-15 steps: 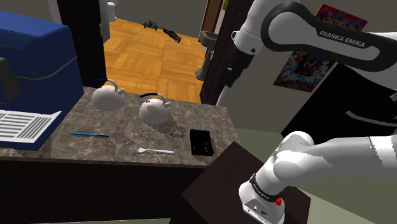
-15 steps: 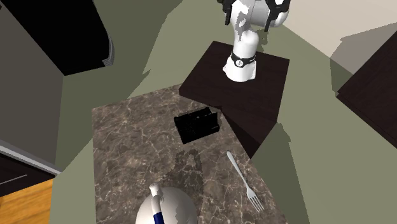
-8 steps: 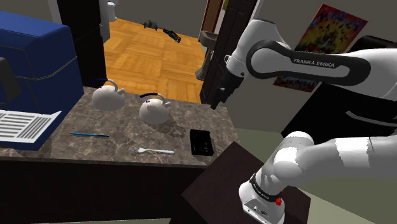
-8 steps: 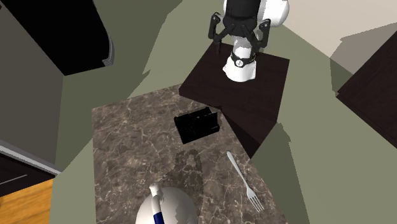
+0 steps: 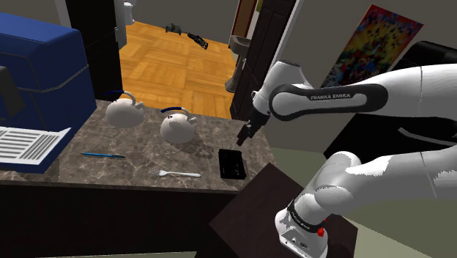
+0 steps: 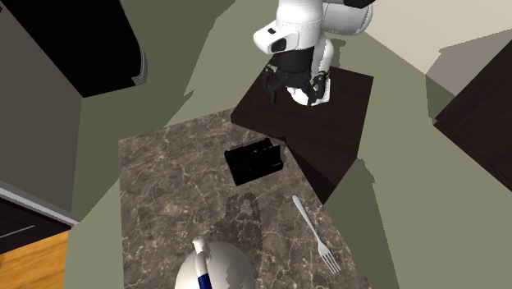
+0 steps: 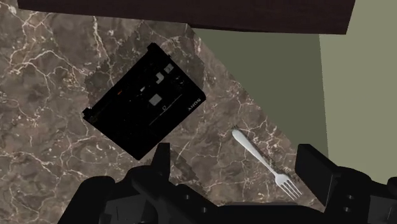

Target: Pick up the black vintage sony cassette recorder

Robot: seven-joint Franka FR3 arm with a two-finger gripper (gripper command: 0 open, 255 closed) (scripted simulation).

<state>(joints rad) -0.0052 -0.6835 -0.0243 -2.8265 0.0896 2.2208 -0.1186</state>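
The black cassette recorder lies flat on the marble counter, near the corner closest to the stand. In the second exterior view the recorder sits by the counter edge, beside the dark stand. My gripper hangs in the air above the recorder, clear of it. The wrist view looks down on the recorder, which lies ahead of my open gripper and off toward one finger. Nothing is between the fingers.
A white fork lies near the recorder, and a blue pen lies further along the counter. Two white kettles stand toward the back. A large blue box occupies the counter's end at the shoulder view's left.
The arm has folded downward, bringing the gripper from high near the doorway to just above the counter over the recorder. Nothing on the counter has moved.
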